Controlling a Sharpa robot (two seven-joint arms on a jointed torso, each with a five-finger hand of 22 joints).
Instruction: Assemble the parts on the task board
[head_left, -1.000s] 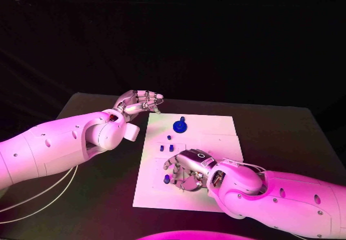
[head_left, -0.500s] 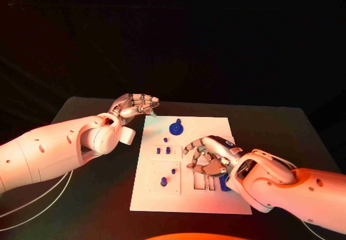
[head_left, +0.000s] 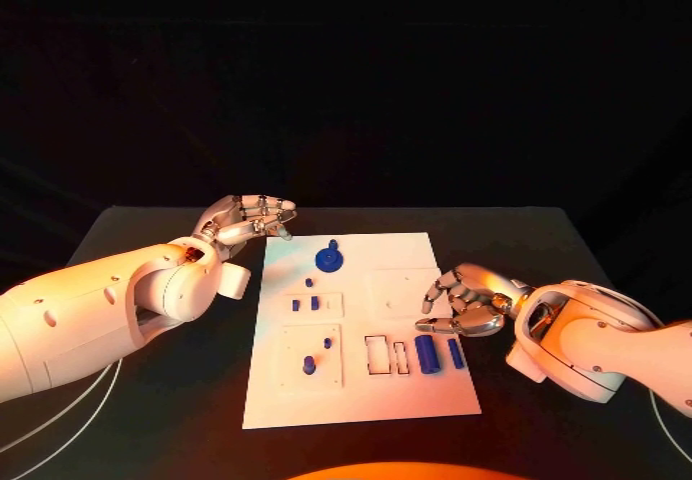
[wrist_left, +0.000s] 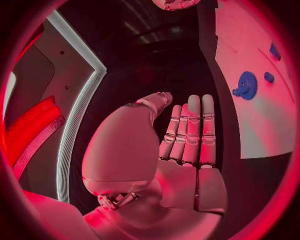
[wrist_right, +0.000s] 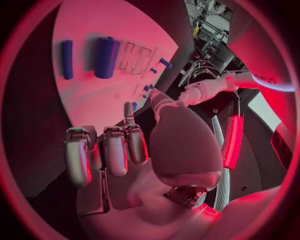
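The white task board lies mid-table. A blue gear-shaped part sits near its far edge, with small blue pieces below it. A thick blue cylinder and a thinner one lie beside two empty slots. My right hand hovers at the board's right edge, fingers curled in and holding nothing. My left hand stays off the board's far left corner, holding nothing. In the right wrist view the board, both cylinders and my right hand show. The left wrist view shows my left hand, fingers extended, and the gear.
Two more blue pieces stand in a recessed square at the board's near left. The black table surrounds the board. Pale cables hang under my left arm.
My right hand has drawn back from the board's near middle to its right edge, uncovering the two cylinders. The head camera has shifted. My left hand has held its place.
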